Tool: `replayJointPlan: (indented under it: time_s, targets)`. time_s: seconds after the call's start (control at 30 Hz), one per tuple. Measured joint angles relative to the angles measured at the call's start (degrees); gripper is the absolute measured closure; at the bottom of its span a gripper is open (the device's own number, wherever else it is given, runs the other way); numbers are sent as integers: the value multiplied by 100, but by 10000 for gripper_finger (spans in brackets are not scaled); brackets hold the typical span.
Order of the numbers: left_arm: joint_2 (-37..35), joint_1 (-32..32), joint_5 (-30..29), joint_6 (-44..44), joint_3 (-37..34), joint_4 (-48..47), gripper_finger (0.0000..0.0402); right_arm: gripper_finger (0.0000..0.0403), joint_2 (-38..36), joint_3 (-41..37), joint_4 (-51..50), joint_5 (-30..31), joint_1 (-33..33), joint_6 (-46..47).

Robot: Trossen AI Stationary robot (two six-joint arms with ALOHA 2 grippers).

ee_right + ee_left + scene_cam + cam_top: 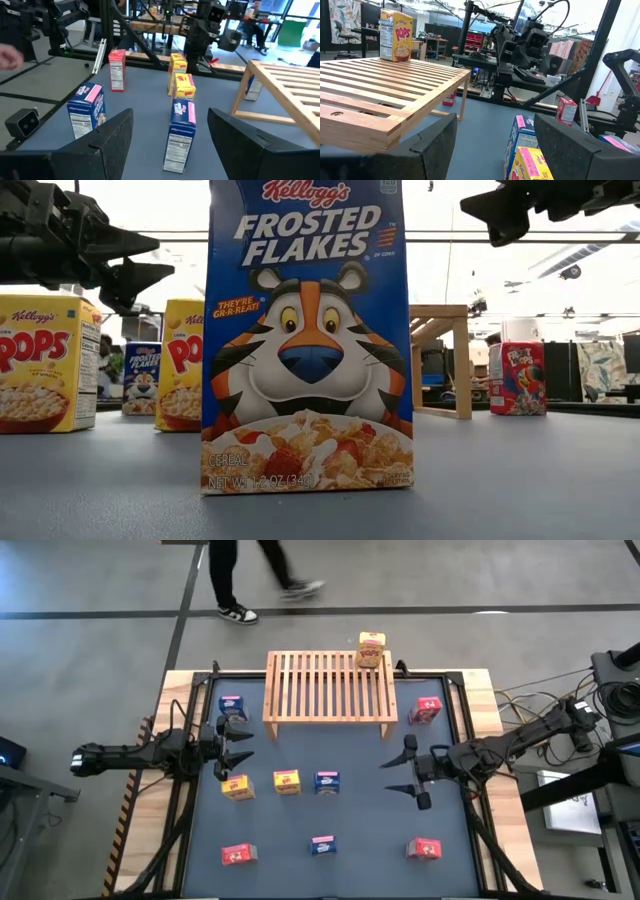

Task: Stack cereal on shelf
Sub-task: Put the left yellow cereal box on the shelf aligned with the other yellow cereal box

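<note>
- Left gripper (238, 746): your fingers stand apart, nothing between them. A blue box (232, 707) sits just beyond them on the shelf side, a yellow box (238, 787) just on the near side. Risk: dropping down from here, one finger could clip either box and tip it.
- Row of three ahead of that gripper: the yellow one, another yellow (287, 782), then blue (326, 781), close together. Risk: reaching for the middle one, your open fingers may shove a neighbour.
- Shelf (330, 690): one yellow box (371, 650) stands at its far right corner, near the edge. Risk: a second box set hard beside it could push it off the back.
- Right gripper (409, 770): fingers apart, empty, well clear of the shelf. A red box (425, 710) stands beyond it by the shelf's right leg. Risk: carrying that box up, you could catch the slat edge.
- Near row: red (238, 855), blue (322, 846), red (424, 849), all untouched.
</note>
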Motion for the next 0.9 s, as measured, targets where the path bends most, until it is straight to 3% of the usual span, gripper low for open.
replayJointPlan:
  time_s: [0.13, 0.4, 0.9]
  targets:
    - [2, 0, 0, 22, 0, 12, 153, 158, 243, 0, 235, 7, 5, 121]
    - [4, 4, -2, 1379, 4, 187, 153, 158, 778, 0, 346, 11, 48, 414]
    - [-1, 4, -9, 201, 4, 327, 153, 158, 1087, 0, 720, 190, 271, 472]
